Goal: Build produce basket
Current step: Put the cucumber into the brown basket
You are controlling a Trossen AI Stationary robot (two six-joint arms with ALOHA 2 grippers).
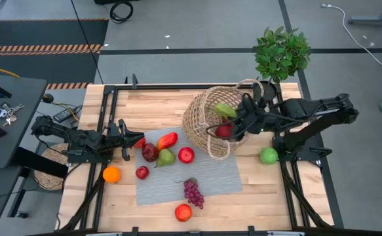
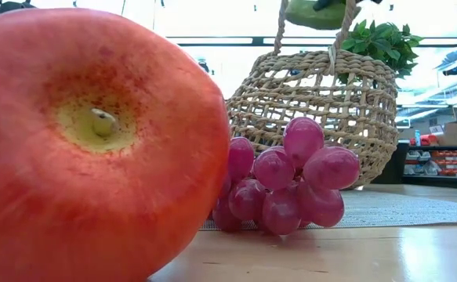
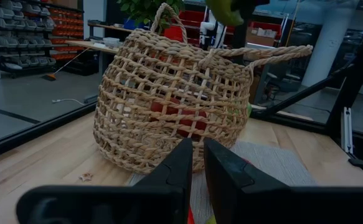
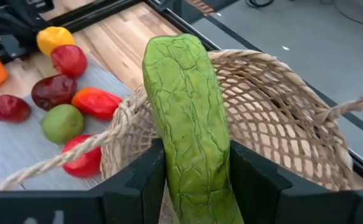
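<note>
Inspector: Two tools in view. State of the right tool (image 4: 190, 180)?

Assessor: Pinching a long green wrinkled vegetable (image 4: 187, 118) at a slant above the open mouth of the basket (image 1: 207, 118), likely so it drops straight in. A red fruit (image 1: 224, 130) already lies inside.

Inspector: And the left tool (image 1: 126, 141)?

Assessor: Pressed together, empty, waiting at the table's left. Remaining produce lies on the grey mat (image 1: 217, 177): grapes (image 1: 192, 192), a green pear (image 1: 166, 158). An orange (image 1: 111, 174) sits on bare table (image 1: 158, 101).

Huge red apple (image 2: 95, 141) up close, purple grapes (image 2: 287, 184) beside it, wicker basket (image 2: 314, 110) behind.
</note>
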